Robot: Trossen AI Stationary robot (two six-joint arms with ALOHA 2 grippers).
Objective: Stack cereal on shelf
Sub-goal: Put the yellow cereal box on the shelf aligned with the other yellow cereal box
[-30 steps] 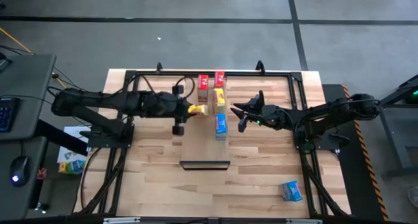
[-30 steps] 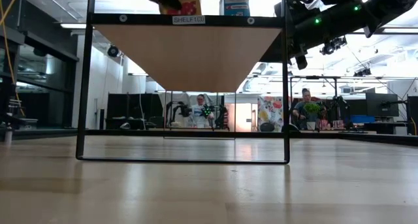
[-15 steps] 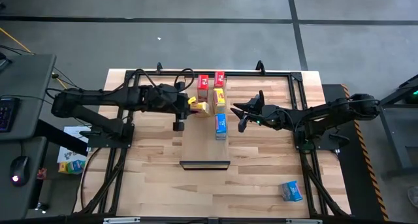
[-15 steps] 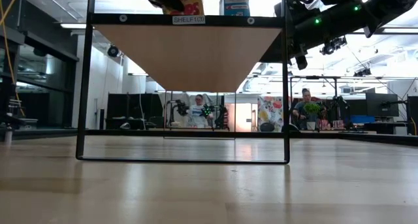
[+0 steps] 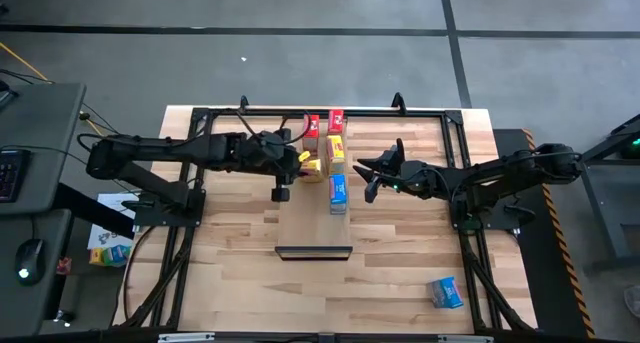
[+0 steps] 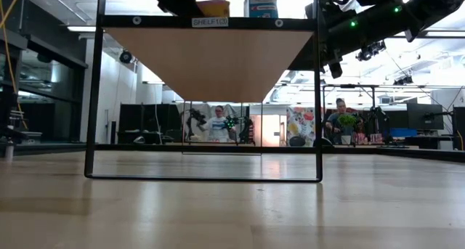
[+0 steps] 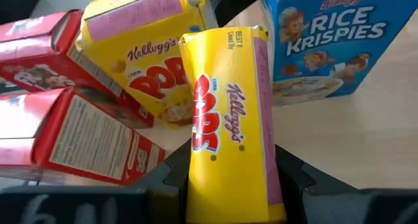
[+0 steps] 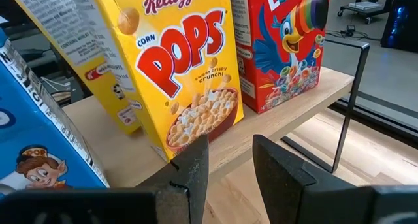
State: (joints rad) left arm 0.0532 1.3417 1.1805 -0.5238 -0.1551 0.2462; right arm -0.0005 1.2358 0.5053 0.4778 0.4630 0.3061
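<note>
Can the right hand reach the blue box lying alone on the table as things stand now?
Probably yes. The right hand is empty beside the shelf, and bare table lies between it and the blue box. Nothing blocks the way.

light: bright, even | low view: backlit, glare above | wrist views: sharp

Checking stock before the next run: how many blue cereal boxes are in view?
2. One blue cereal box stands on the shelf; the other blue box lies on the tabletop near the right front corner.
</note>
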